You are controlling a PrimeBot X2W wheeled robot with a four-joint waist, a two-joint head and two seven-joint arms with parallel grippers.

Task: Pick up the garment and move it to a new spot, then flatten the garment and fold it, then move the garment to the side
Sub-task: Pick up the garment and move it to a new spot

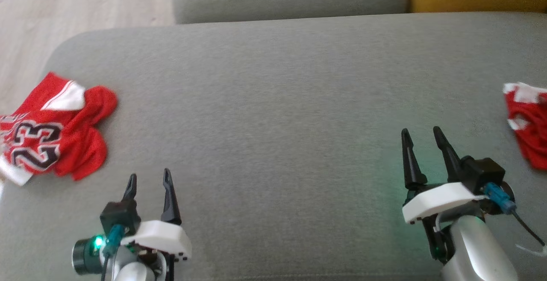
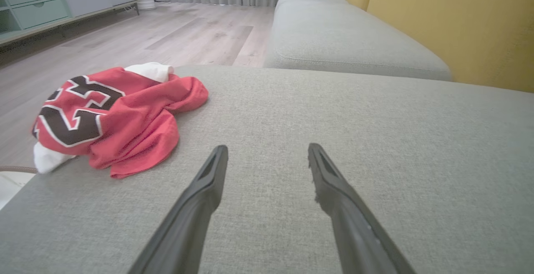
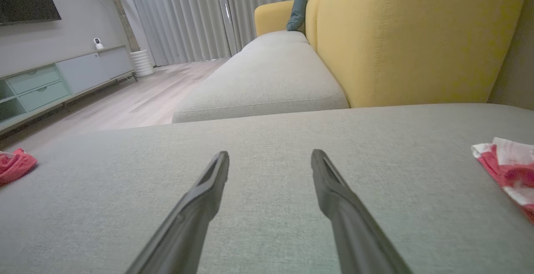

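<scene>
The left gripper (image 1: 149, 173) and right gripper (image 1: 420, 129) are spread, empty. The crumpled jersey (image 1: 51, 131) is found ahead-left of the left gripper, at the cushion (image 1: 277, 101) edge. It could be nudged off if approached from inside.

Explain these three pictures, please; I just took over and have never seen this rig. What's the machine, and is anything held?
It is a two-armed robot. The wide picture comes from its head, looking down at a grey sofa seat. The other two come from cameras on each wrist, looking along that arm's two dark fingers. The left gripper shows lower left, the right gripper lower right; both are open and hold nothing. A crumpled red jersey with a black 23 lies at the seat's left edge. Another red and white cloth lies at the right edge, partly cut off.
</scene>
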